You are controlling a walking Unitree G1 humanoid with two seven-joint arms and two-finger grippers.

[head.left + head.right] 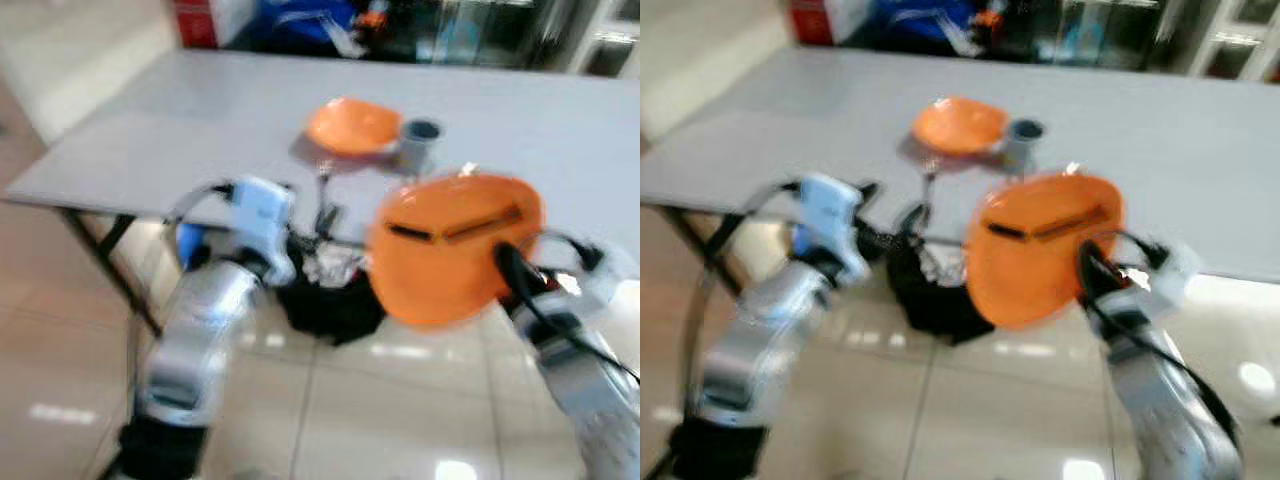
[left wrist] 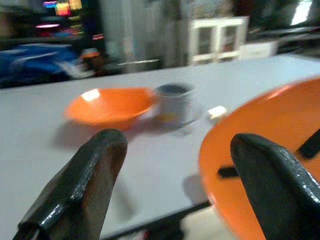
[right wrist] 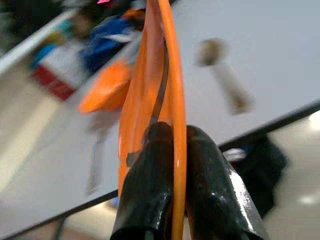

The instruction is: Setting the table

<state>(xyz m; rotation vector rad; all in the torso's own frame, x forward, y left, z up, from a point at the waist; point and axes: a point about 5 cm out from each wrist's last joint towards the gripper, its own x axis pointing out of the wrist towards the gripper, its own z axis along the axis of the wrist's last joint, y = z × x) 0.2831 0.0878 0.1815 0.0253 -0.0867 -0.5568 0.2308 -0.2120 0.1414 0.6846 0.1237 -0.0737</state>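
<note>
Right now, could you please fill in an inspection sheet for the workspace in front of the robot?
Surface: grey table, mostly bare.
Job's things: orange bowl on the table beside a grey cup; a utensil, too blurred to name, lies in front of the bowl; orange plate held on edge above the near table edge.
Clutter: black bag on the floor under the table.
Grippers: right gripper has its jaws shut on the plate's rim; left gripper has its jaws open, holding nothing, short of the table edge.
Cables: black cable along the right arm.
Surroundings: glossy tiled floor; blurred blue and red items beyond the table.
</note>
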